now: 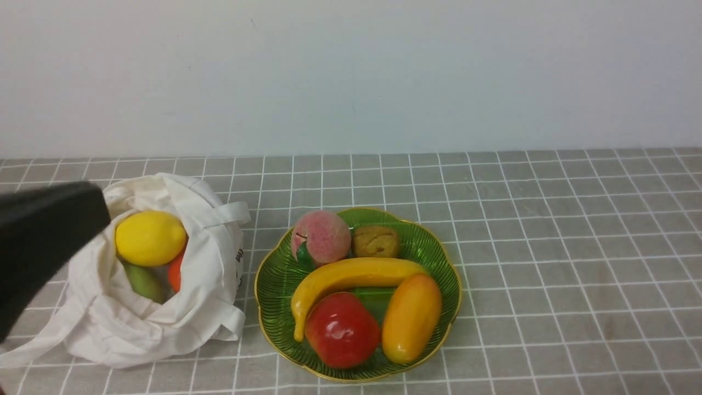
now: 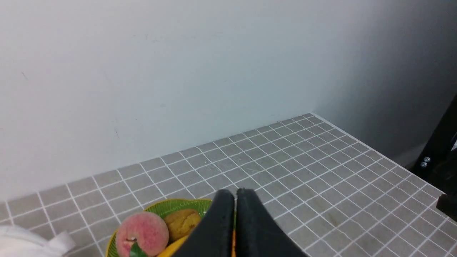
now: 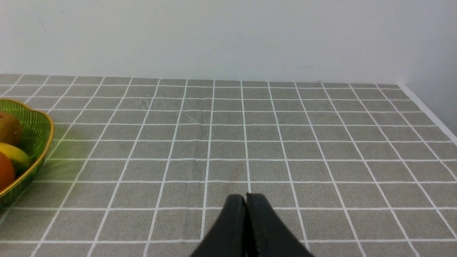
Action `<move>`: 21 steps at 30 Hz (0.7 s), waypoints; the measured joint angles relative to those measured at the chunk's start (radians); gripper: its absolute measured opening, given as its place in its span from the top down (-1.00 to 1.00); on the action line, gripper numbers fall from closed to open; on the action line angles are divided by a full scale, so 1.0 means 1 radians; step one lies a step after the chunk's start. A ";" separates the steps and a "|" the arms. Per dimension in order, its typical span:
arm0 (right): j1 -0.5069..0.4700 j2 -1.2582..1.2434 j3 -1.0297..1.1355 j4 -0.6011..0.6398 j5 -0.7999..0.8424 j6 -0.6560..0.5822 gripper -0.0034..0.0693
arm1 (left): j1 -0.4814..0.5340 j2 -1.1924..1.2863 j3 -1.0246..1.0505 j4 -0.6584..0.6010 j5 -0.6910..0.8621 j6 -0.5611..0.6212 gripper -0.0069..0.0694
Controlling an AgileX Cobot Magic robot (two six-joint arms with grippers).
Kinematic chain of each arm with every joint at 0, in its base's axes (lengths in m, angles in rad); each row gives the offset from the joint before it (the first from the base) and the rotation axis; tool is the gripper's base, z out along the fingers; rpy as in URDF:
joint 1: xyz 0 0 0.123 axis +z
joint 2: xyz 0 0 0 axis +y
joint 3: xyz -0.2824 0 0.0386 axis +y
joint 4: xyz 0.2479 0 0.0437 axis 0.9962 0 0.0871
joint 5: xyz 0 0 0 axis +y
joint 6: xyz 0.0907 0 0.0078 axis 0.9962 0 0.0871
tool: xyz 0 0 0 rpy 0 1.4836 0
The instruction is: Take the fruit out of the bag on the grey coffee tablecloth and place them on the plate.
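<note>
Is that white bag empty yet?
No: the bag holds a lemon, a green fruit and an orange-red one, visible through its open mouth.

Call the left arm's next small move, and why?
Likely keep the left gripper shut and draw it back, away from the bag. Its jaws are shut, it is high up by the bag, and it points nearly level, not down at the lemon that lies topmost in the bag's open mouth, with nothing covering it.

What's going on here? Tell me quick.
A two-armed robot is moving toy fruit from the cloth bag to the green plate. A peach, banana, red apple, mango and a brown fruit lie on the plate; a lemon, a green fruit and an orange-red one sit in the bag. The left gripper, near the bag, and the right gripper are shut and empty.
</note>
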State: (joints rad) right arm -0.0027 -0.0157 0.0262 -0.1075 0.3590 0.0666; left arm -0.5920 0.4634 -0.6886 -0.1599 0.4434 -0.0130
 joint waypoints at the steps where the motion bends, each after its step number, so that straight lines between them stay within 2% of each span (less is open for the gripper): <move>1: 0.000 0.000 0.000 0.000 0.000 0.000 0.95 | 0.000 -0.014 0.017 -0.002 -0.002 0.000 0.84; 10: 0.000 0.000 0.000 0.000 0.000 0.000 0.95 | 0.000 -0.115 0.114 0.019 0.000 0.001 0.84; 17: 0.000 0.000 0.000 0.000 0.000 0.000 0.95 | 0.002 -0.133 0.140 0.112 -0.004 0.007 0.84; 21: 0.000 0.000 0.000 0.000 0.000 0.000 0.95 | 0.081 -0.204 0.267 0.124 -0.036 0.013 0.84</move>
State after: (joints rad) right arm -0.0027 -0.0157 0.0262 -0.1075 0.3590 0.0666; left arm -0.5111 0.2598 -0.4221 -0.0362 0.4071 0.0000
